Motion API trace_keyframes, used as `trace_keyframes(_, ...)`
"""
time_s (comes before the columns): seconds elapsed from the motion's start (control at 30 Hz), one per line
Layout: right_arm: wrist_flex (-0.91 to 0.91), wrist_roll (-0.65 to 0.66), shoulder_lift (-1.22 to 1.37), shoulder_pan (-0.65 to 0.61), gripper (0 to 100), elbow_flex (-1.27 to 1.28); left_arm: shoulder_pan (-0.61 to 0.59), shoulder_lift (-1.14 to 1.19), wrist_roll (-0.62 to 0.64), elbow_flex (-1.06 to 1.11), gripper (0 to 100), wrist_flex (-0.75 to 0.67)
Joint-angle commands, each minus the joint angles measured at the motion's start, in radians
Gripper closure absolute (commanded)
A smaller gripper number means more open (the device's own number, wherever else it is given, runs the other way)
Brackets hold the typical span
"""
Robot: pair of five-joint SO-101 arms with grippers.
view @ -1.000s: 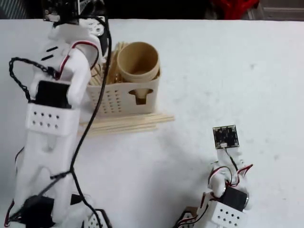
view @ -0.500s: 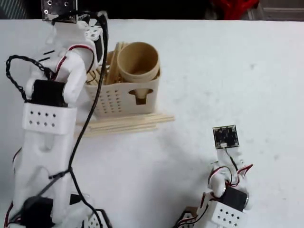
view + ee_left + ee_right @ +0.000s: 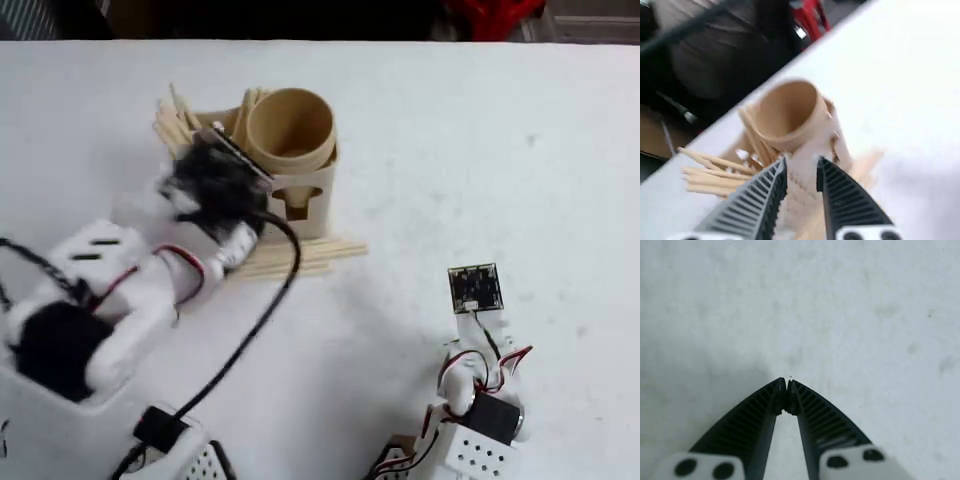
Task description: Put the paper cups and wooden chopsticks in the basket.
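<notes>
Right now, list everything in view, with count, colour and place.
table: one, white, under everything.
basket: one, cream, far side, left of centre.
paper cups: nested stack, number unclear, tan, in the basket.
chopsticks in the basket: bundle, pale wood, poking out at its left end.
chopsticks on the table: several, pale wood, along the basket's near side.
left tool: one, black, slightly open, at the basket's near side.
right tool: one, black, shut, over bare table.
</notes>
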Motion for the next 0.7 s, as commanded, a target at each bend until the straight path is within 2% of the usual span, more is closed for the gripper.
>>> trace_keyframes(0.0, -0.015, -0.011, -0.008, -0.007, 98.1, 0.006, 0.033, -0.025, -0.140, 0.239, 89, -0.009)
trace_keyframes(0.07, -0.015, -0.011, -0.008, -0.007, 98.1, 0.006, 0.028, -0.025, -0.186, 0.391, 88, -0.101)
trace_keyframes(0.2, -0.015, -0.011, -0.008, -0.007, 98.1, 0.006, 0.030, -0.016, -0.236, 0.703, 88, -0.387)
trace_keyframes(0.3, -0.015, -0.011, -0.008, -0.007, 98.1, 0.006, 0.025, 0.044, -0.258, 0.841, 88, -0.551)
trace_keyframes(0.5, -0.015, -0.011, -0.008, -0.007, 98.1, 0.006, 0.008, 0.265, -0.270, 0.939, 88, -0.796)
trace_keyframes(0.67, -0.015, -0.011, -0.008, -0.007, 98.1, 0.006, -0.016, 0.492, -0.336, 0.861, 85, -0.841)
